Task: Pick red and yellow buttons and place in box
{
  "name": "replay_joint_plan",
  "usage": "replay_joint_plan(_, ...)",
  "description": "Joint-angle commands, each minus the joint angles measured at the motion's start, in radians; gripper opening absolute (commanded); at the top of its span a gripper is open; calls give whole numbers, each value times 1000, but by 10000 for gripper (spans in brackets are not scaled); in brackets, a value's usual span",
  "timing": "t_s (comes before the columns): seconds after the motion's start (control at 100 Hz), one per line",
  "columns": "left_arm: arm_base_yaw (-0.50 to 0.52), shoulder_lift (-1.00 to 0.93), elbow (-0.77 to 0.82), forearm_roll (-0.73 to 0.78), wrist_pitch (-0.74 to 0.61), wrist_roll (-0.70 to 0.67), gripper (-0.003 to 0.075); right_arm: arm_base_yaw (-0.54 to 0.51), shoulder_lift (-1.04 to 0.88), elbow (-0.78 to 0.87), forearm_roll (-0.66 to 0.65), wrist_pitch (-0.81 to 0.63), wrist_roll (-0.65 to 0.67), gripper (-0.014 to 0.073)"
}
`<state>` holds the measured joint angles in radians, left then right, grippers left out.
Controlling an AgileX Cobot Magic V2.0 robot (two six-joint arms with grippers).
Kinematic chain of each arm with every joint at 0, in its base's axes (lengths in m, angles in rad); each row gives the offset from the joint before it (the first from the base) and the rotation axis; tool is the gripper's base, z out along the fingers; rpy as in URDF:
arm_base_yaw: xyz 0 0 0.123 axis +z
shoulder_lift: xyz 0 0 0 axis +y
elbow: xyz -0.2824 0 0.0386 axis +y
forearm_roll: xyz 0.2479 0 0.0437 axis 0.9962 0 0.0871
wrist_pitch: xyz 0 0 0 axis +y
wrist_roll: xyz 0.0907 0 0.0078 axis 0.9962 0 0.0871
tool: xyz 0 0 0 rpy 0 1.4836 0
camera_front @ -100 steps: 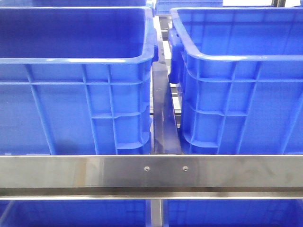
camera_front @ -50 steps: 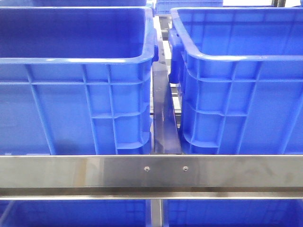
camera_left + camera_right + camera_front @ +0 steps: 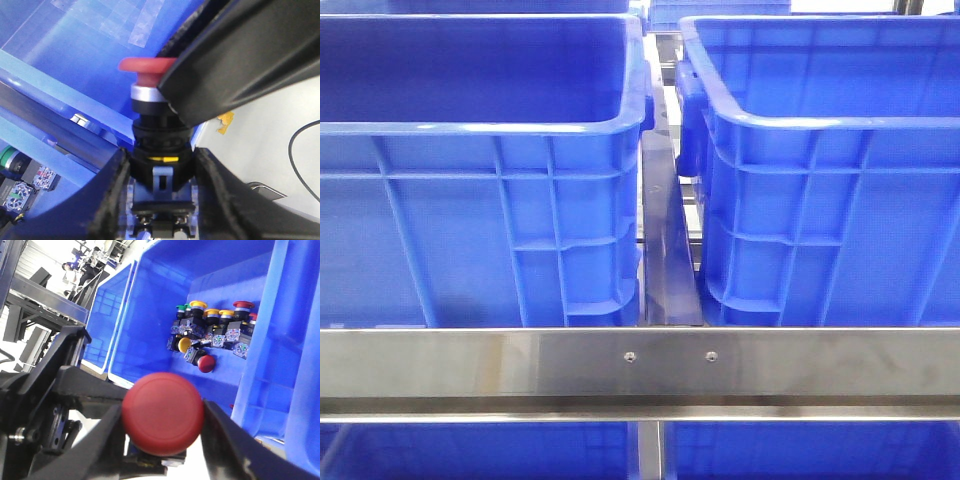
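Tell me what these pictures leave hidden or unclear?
- Front view: neither arm shows, and the left crate and right crate hide their floors behind their near walls.
- Left wrist view: the red button is half covered by a blurred black part.
- Right wrist view: the red button hides its own body.

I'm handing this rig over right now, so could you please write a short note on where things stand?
Left gripper: shut on a red button.
Right gripper: shut on the same red button.
More buttons, red, yellow and green, lie piled in a blue crate.
Front view shows two blue crates, no arms.
Done: one red picked.
Left: drop both, fetch yellows. Box contents cannot be seen.
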<state>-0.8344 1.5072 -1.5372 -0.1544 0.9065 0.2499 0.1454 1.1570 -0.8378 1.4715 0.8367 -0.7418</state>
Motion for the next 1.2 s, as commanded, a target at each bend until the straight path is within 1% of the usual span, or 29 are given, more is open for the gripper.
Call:
replay_joint_plan(0.0, -4, -39, -25, -17, -49, 1, -6, 2, -16, -35, 83, 33, -18, 120)
replay_joint_plan(0.04, -4, -39, -25, -17, -49, 1, 21, 2, -16, -35, 83, 33, -26, 120)
replay_joint_plan(0.11, -2, -39, -25, -17, -49, 1, 120, 2, -16, -35, 83, 34, -37, 120)
replay_joint_plan(0.15, -2, -39, -25, -17, -49, 1, 202, 2, -16, -35, 83, 34, -44, 120)
replay_joint_plan(0.18, -2, -39, -25, -17, -49, 1, 279, 2, -16, -35, 83, 34, -47, 120)
replay_joint_plan(0.2, -2, -39, -25, -17, -49, 1, 309, 2, -16, -35, 83, 34, -49, 120)
replay_joint_plan(0.23, -2, -39, -25, -17, -49, 1, 382, 2, -16, -35, 83, 34, -52, 120)
replay_joint_plan(0.28, -2, -39, -25, -17, -49, 1, 465, 2, -16, -35, 83, 34, -57, 120)
replay_joint_plan(0.33, -2, -39, -25, -17, -49, 1, 522, 2, -16, -35, 83, 33, -62, 120)
replay_joint_plan(0.37, -2, -39, -25, -17, -49, 1, 547, 2, -16, -35, 83, 30, -64, 120)
replay_joint_plan(0.75, -2, -55, -22, -17, -25, -38, 550, 2, -17, -35, 83, -17, -110, 120)
replay_joint_plan(0.94, 0, -117, 48, 18, -65, -81, 548, 2, -17, -35, 83, -69, -122, 120)
replay_joint_plan(1.08, 60, -190, 141, 35, -93, -111, 548, 2, -17, -35, 83, -94, -123, 120)
replay_joint_plan(1.19, 166, -265, 223, 35, -116, -132, 548, 2, -17, -35, 83, -99, -130, 120)
